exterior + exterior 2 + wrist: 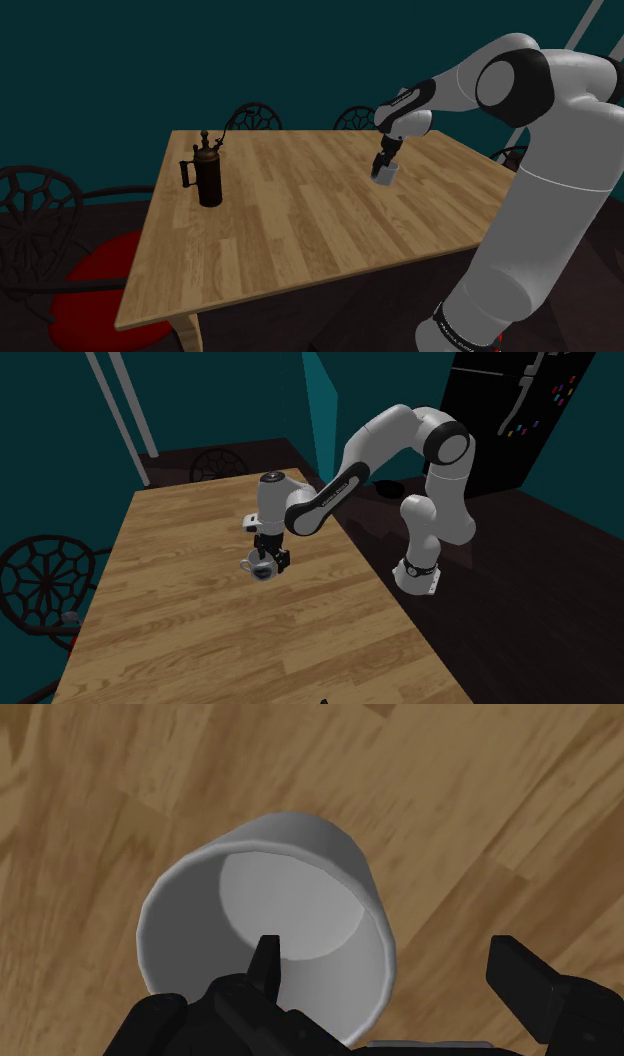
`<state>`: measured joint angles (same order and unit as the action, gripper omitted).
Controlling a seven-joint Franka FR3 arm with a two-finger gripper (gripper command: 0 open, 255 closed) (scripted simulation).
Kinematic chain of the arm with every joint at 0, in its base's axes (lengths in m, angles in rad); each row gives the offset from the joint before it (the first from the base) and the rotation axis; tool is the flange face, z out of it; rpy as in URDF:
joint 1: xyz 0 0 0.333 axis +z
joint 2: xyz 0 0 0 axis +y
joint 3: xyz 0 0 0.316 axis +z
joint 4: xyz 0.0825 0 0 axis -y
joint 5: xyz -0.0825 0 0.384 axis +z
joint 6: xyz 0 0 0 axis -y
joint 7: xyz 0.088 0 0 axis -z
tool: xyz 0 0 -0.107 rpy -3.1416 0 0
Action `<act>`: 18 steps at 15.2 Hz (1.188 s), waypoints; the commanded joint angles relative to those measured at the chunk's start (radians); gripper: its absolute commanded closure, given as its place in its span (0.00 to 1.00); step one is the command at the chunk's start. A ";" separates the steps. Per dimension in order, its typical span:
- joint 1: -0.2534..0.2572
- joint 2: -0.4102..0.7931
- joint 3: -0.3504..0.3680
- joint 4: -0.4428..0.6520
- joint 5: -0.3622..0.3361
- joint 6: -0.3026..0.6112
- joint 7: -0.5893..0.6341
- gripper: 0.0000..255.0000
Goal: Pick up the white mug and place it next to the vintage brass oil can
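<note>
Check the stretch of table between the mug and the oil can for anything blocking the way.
Nothing visible does: bare wooden table lies between the mug and the dark oil can. The gripper is open, straddling the mug's wall.

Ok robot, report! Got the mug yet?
Gripper open, one finger inside mug, one outside, no grip yet. Mug across table from oil can. Only bare wood between them.
</note>
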<state>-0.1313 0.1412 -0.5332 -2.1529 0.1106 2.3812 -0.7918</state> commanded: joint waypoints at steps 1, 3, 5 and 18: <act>0.000 0.000 0.000 0.000 0.000 0.000 0.000 1.00; 0.000 0.000 0.000 0.000 0.000 0.000 0.000 1.00; 0.000 0.000 0.000 0.000 0.000 0.000 0.000 1.00; 0.009 -0.064 -0.008 0.045 -0.052 -0.099 0.036 1.00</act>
<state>-0.1237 0.0861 -0.5412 -2.1122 0.0662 2.2945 -0.7615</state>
